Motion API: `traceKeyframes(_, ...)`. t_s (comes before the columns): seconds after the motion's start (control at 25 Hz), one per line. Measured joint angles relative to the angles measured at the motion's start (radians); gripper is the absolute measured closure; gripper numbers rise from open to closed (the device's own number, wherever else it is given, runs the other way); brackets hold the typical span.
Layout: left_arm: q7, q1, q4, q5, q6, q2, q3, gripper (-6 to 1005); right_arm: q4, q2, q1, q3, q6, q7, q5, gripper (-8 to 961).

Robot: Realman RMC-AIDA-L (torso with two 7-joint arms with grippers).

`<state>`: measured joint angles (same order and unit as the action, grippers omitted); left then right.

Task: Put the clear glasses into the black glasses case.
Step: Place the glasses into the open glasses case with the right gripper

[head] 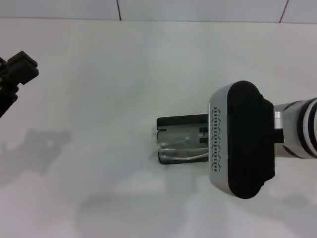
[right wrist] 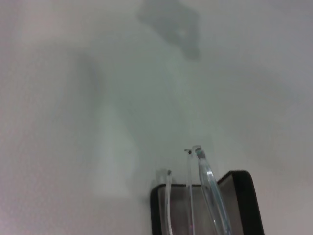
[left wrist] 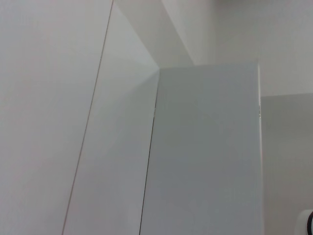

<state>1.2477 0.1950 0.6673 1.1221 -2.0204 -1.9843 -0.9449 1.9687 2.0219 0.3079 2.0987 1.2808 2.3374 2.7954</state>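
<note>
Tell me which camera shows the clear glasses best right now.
The right wrist view: the clear glasses stand out over the open black glasses case. In the head view the right arm hides part of them. The left wrist view shows none.

Open case with glasses, as we see it from the head camera.

We see the slim matte black glasses case (head: 181, 121) lying open on the white table (head: 109, 74), right of centre, with the transparent clear plastic glasses (head: 181, 148) held by our right gripper over its grey-lined tray. Our right arm's silver-and-black wrist housing (head: 242, 139) hangs over the case's right end, hiding the gripper. Our black left gripper (head: 15, 77) sits at the far left edge, well apart.
</note>
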Motion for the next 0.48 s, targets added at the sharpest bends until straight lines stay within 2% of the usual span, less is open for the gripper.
traceKeyframes(0.48, 0.001, 0.016, -0.011, 0.009, 0.001, -0.007, 0.039, 926, -0.107, 0.000, -0.018, 0.014, -0.133, 0.000, 0.049, 750)
